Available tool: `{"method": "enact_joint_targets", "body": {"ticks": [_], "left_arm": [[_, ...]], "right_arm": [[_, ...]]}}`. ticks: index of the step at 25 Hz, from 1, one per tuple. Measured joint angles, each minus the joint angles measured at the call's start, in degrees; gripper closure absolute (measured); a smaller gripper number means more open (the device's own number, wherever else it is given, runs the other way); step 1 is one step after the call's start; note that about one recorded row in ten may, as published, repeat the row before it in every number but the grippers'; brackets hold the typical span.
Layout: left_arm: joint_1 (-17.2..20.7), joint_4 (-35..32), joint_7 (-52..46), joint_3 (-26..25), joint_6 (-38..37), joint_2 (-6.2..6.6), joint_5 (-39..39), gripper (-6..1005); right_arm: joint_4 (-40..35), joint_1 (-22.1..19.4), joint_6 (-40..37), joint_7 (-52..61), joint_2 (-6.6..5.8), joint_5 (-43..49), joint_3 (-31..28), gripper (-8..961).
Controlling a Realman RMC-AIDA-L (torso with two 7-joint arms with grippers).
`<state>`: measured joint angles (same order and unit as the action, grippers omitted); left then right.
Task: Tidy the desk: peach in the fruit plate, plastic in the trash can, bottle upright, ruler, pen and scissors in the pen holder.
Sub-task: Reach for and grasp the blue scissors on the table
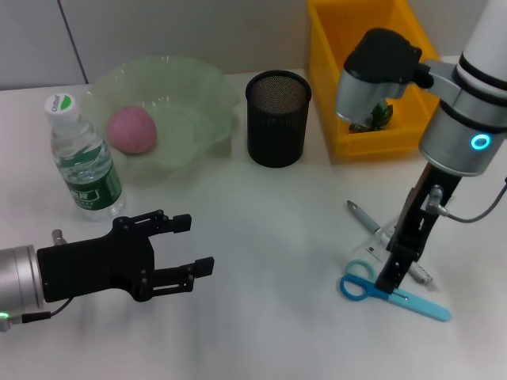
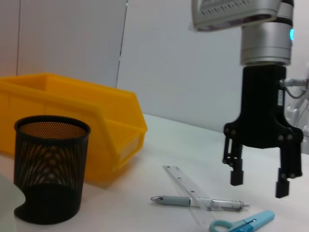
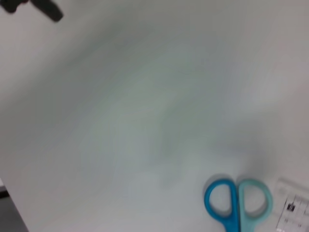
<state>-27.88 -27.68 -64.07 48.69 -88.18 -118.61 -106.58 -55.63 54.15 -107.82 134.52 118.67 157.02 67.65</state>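
The pink peach point(image 1: 131, 131) lies in the green fruit plate point(image 1: 202, 95). A water bottle point(image 1: 83, 158) stands upright beside the plate. The black mesh pen holder point(image 1: 277, 119) point(image 2: 50, 174) stands mid-table. On the right lie the pen point(image 1: 379, 231) point(image 2: 198, 202), clear ruler point(image 2: 186, 183) point(image 3: 292, 208) and blue scissors point(image 1: 396, 297) point(image 2: 241, 223) point(image 3: 236, 203). My right gripper point(image 1: 390, 281) point(image 2: 258, 183) hangs open just above them, pointing down, nothing between its fingers point(image 2: 236, 176). My left gripper point(image 1: 190, 245) is open low at the front left. A green crumpled piece point(image 1: 380, 115) lies in the yellow bin point(image 1: 372, 71).
The yellow bin point(image 2: 72, 125) stands at the back right, next to the pen holder. A wall runs behind the table. Bare white tabletop point(image 1: 277, 261) lies between the two grippers.
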Motion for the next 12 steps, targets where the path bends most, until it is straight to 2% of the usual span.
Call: {"method": "enact_joint_targets", "body": {"ticks": [12], "left_arm": [[-0.53, 0.08, -2.8, 0.42, 0.8, 0.05, 0.04, 208]], "right_arm": [[-0.47, -3.5, 2.13, -0.68, 0.36, 0.53, 3.71, 231]]}}
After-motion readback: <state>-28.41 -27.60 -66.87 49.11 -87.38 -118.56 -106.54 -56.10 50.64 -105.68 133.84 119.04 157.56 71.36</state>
